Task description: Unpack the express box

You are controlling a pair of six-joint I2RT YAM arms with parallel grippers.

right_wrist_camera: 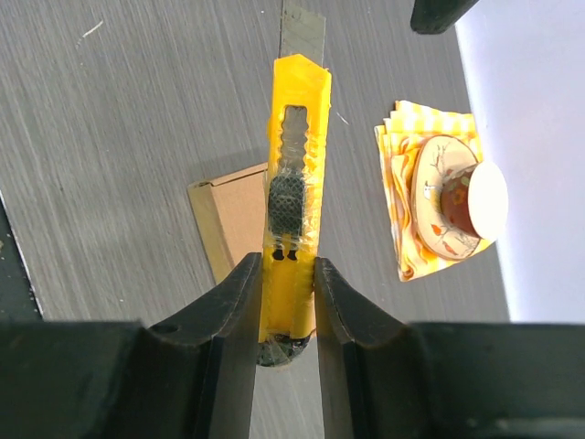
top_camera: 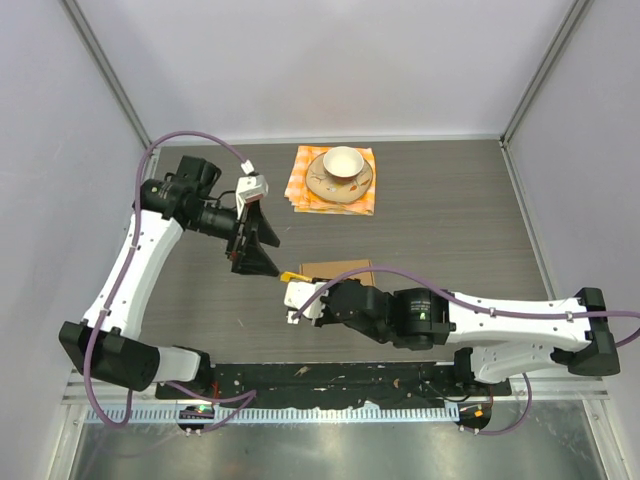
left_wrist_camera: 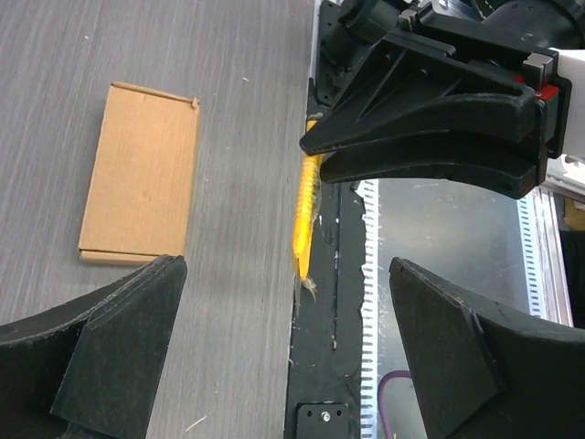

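The express box [top_camera: 338, 268] is a flat brown cardboard box lying closed on the table, also in the left wrist view [left_wrist_camera: 142, 174] and the right wrist view [right_wrist_camera: 228, 219]. My right gripper [top_camera: 297, 290] [right_wrist_camera: 289, 274] is shut on a yellow utility knife [right_wrist_camera: 294, 165] [top_camera: 292, 277] with its blade [right_wrist_camera: 303, 27] out, held above the table just left of the box. My left gripper [top_camera: 266, 250] [left_wrist_camera: 288, 357] is open and empty, hovering left of the box close to the knife tip [left_wrist_camera: 304, 215].
A cup on a saucer [top_camera: 340, 172] sits on an orange checkered cloth [top_camera: 300, 192] at the back of the table, also in the right wrist view [right_wrist_camera: 457, 197]. The table's front edge with a black rail [left_wrist_camera: 343, 302] lies in front of the knife.
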